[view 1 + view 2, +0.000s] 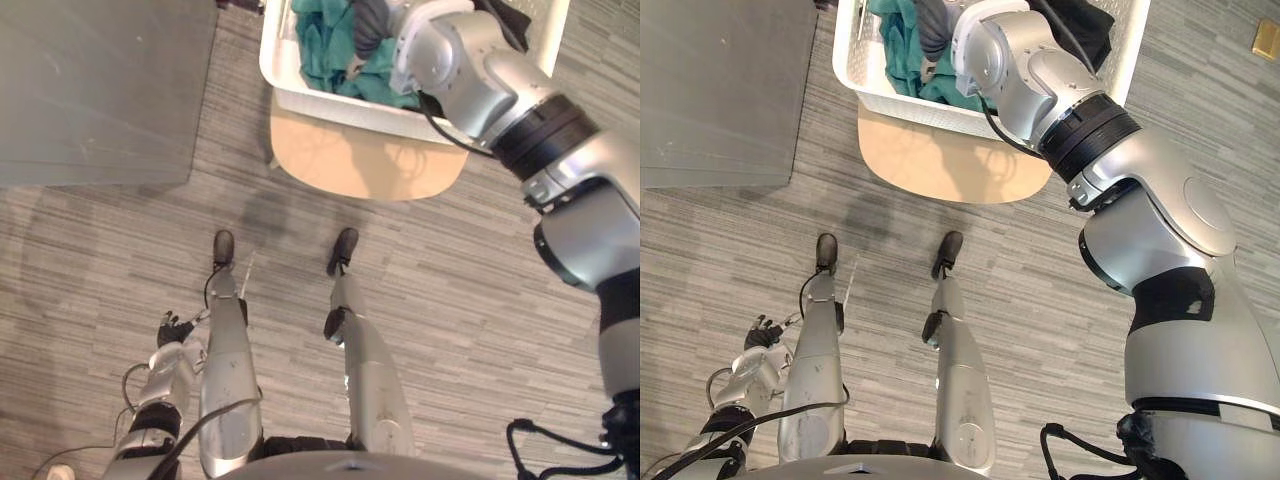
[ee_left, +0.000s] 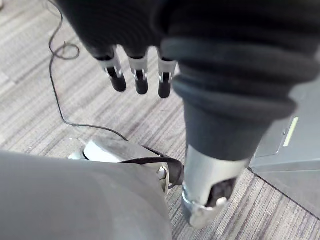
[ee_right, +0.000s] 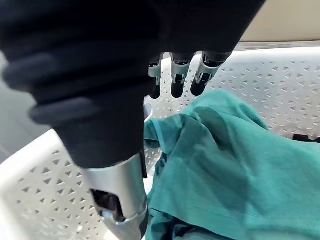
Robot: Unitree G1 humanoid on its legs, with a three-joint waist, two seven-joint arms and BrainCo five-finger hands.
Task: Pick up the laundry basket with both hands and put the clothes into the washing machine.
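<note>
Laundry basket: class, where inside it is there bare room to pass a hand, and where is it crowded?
Free: the bare corner of the laundry basket between its white wall and the teal clothes, near the right hand. Crowded: the middle, piled with teal clothes and a dark garment.

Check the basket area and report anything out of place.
Nothing spilled or damaged: the teal clothes lie inside the white basket on the tan seat. One oddity: the right hand is over the clothes while the left hand hangs low, away from the basket.
</note>
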